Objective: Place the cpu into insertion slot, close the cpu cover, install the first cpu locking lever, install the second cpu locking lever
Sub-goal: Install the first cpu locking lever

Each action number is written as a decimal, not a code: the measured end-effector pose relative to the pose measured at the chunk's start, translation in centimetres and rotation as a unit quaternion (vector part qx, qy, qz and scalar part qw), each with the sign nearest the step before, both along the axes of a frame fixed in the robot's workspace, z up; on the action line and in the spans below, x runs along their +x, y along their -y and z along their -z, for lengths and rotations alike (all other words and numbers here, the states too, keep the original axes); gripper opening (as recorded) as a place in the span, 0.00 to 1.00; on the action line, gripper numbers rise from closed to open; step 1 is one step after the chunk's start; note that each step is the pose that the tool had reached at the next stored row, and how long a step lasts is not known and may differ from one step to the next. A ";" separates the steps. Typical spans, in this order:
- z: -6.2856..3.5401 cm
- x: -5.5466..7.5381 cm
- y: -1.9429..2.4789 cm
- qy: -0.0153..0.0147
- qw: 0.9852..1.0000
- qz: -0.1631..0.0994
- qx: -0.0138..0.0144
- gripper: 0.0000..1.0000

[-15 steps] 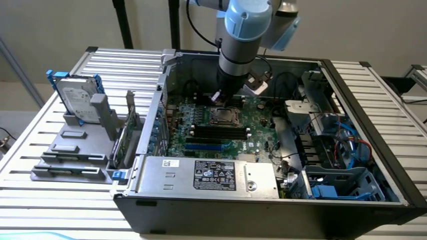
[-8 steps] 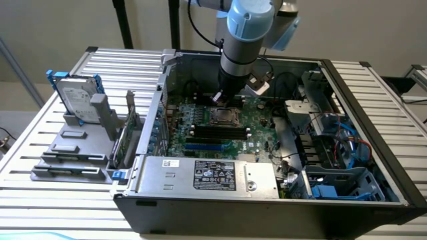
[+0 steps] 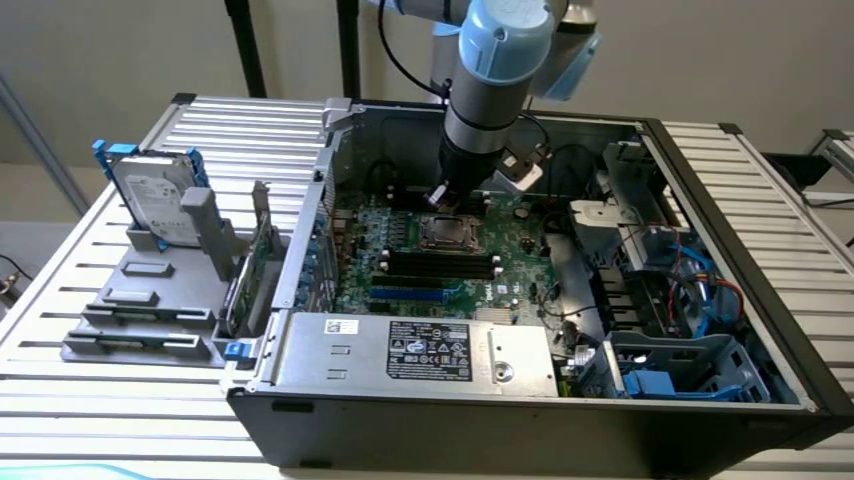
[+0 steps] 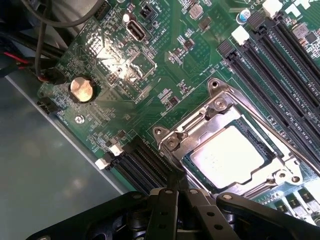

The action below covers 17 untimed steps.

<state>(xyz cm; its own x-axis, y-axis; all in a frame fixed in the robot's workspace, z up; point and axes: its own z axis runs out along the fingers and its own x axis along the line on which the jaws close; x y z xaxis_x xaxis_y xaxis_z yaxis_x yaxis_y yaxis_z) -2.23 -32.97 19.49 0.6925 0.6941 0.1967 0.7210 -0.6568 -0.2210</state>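
An open desktop computer case (image 3: 747,300) lies on its side on a slatted metal table (image 3: 254,130). The robot arm (image 3: 494,90) reaches straight down into the case, and its gripper (image 3: 445,197) hangs just above the green motherboard (image 3: 400,270), at the 12 o'clock edge of the insertion slot (image 3: 445,233).

From the wrist view, the gripper (image 4: 175,200) has its dark fingers (image 4: 167,210) pressed together, tips right at one corner of the socket frame. The cpu (image 4: 227,155), a pale square chip, sits flat inside the insertion slot (image 4: 285,162). The cpu cover (image 4: 200,125), a silvery frame with a window, lies down over it, the chip showing through. Long black memory slots (image 4: 280,65) run beside the socket.

At the case's 6 o'clock edge sits the grey power supply (image 3: 414,350). At 9 o'clock, outside the case, a hard drive (image 3: 154,195) stands in a grey holder.
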 end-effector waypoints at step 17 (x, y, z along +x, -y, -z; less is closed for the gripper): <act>0.07 0.5 0.15 0.000 0.999 -0.031 0.011 0.11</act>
